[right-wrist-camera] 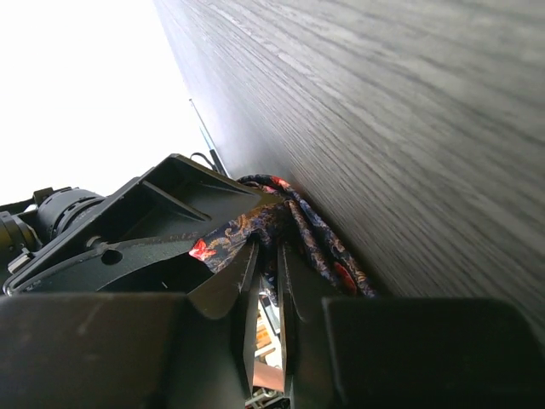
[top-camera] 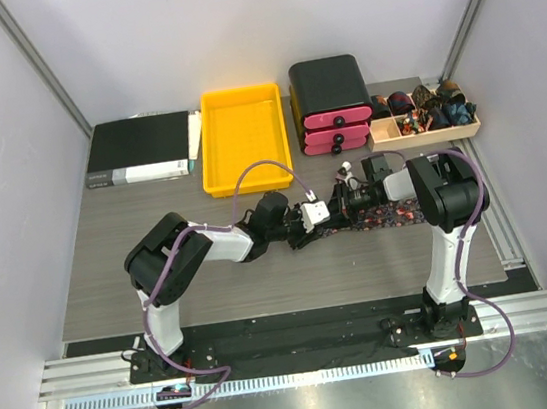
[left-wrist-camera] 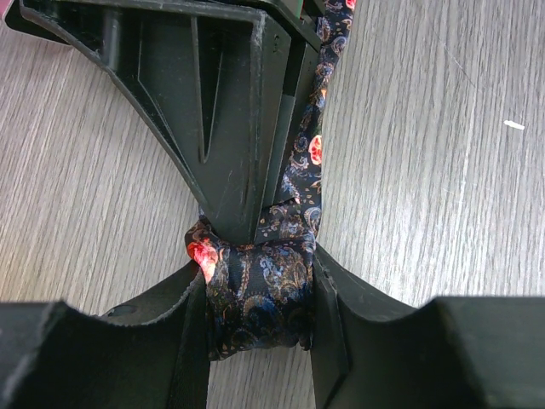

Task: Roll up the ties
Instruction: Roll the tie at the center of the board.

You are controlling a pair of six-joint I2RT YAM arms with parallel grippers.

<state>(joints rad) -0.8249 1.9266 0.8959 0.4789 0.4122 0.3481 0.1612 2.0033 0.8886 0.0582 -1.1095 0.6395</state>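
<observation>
On the counter (top-camera: 211,263), right of centre and just in front of the right arm, lies the tie (top-camera: 394,215), dark with red and orange flecks. Its long axis runs left to right across the board. The left end is wound into a short, thick roll (left-wrist-camera: 260,290). The unrolled length trails away toward the right arm's side, flat on the wood.

The left hand (top-camera: 327,214) reaches in from the left and holds that roll across its width, one finger on each side. The fingers are only as far apart as the bundle is thick, and the left wrist view shows the fabric bulging slightly between them. The right hand (top-camera: 347,202) comes from the opposite side, pointing left along the tie. Its fingers are nearly together, and the tips sit at the core of the roll with fabric caught at them, so it looks pinched on the cloth. The two hands meet almost tip to tip at the roll.

Rolling onward has to travel rightward along the tie's axis, toward the free length. That length lies under and beyond the right hand, so the right arm is nearer to the loose cloth. The left arm, by my judgement, holds what is already wound.

Farther back stand a yellow tray (top-camera: 247,180), a black binder (top-camera: 140,149), a black and pink box stack (top-camera: 329,86) and a wooden tray (top-camera: 385,135) of small dark rolled bundles (top-camera: 427,104).
</observation>
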